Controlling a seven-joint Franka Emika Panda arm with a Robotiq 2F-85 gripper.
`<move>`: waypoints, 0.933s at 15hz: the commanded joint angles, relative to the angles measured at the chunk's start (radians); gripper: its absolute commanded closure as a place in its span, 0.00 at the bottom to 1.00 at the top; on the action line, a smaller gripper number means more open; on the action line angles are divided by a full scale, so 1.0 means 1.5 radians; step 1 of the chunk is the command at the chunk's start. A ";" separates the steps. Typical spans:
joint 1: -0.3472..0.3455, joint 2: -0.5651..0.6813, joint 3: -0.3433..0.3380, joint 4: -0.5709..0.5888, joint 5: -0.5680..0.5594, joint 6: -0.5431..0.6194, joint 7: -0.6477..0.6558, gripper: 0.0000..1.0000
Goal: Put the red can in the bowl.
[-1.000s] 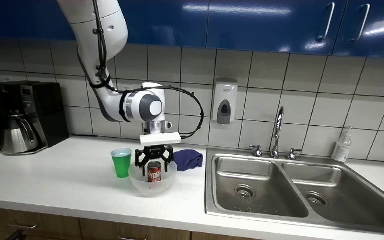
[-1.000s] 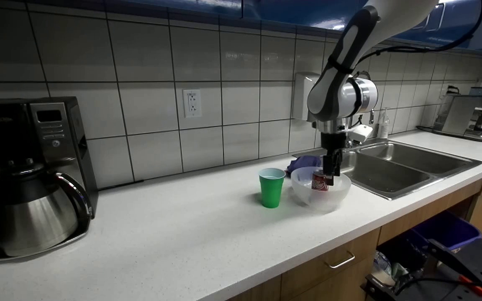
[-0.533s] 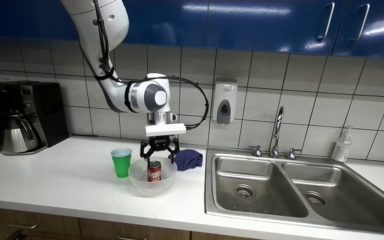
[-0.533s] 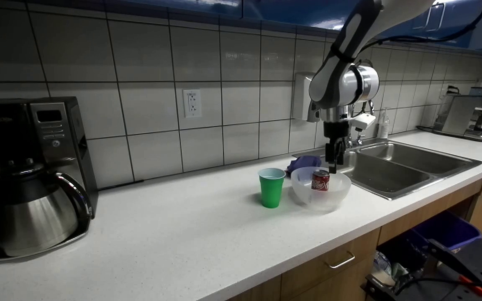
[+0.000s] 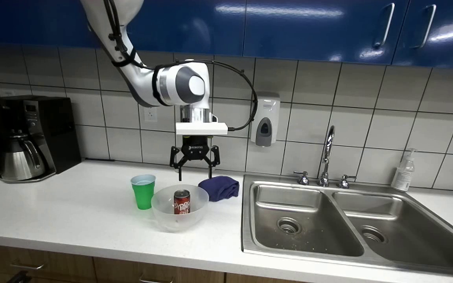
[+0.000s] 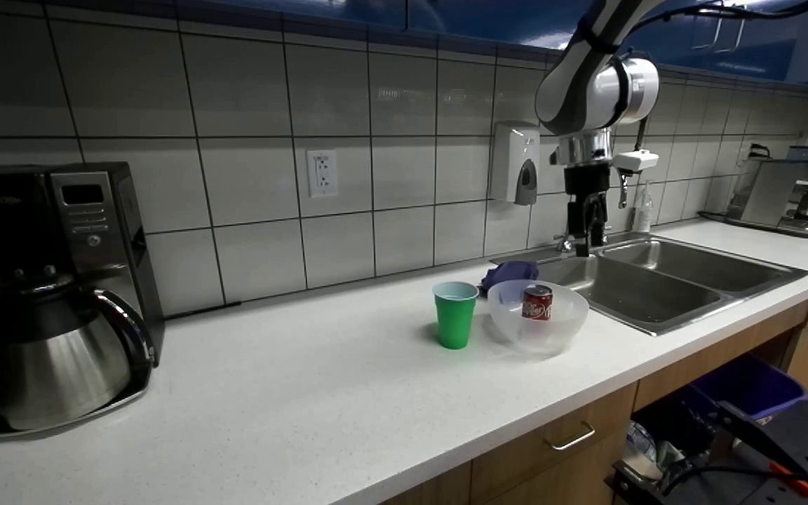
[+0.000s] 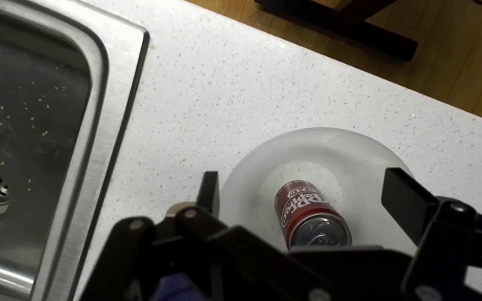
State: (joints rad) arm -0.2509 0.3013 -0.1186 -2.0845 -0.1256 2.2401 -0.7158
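The red can (image 5: pixel 182 202) stands upright inside the frosted clear bowl (image 5: pixel 167 218) on the counter. Can (image 6: pixel 537 303) and bowl (image 6: pixel 530 340) also show in an exterior view from another angle. My gripper (image 5: pixel 195 178) is open and empty, above and behind the can, clear of the bowl. It shows in an exterior view (image 6: pixel 589 249) above the bowl on its sink side. In the wrist view my gripper (image 7: pixel 301 179) has its fingers wide apart, with the can (image 7: pixel 301 205) and bowl (image 7: pixel 366 167) seen below between them. The gripper body hides the can's lower edge there.
A green cup (image 5: pixel 144 194) stands close beside the bowl. A purple cloth (image 5: pixel 221 188) lies behind it. A steel double sink (image 5: pixel 309 239) with a faucet (image 5: pixel 326 157) is to one side. A coffee maker (image 5: pixel 37 133) stands at the counter's far end. A soap dispenser (image 5: pixel 265 120) hangs on the wall.
My open gripper has risen from around the can, out of the bowl, and shifted toward the sink. The can and bowl have stayed in place.
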 commanded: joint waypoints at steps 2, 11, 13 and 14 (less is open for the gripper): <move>0.003 -0.065 -0.016 -0.037 -0.011 -0.044 0.034 0.00; 0.012 -0.193 -0.032 -0.148 -0.038 -0.049 0.065 0.00; 0.015 -0.209 -0.031 -0.155 -0.034 -0.089 0.068 0.00; 0.011 -0.167 -0.034 -0.130 -0.021 -0.053 0.048 0.00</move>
State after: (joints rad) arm -0.2469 0.0496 -0.1568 -2.2803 -0.1577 2.1608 -0.6436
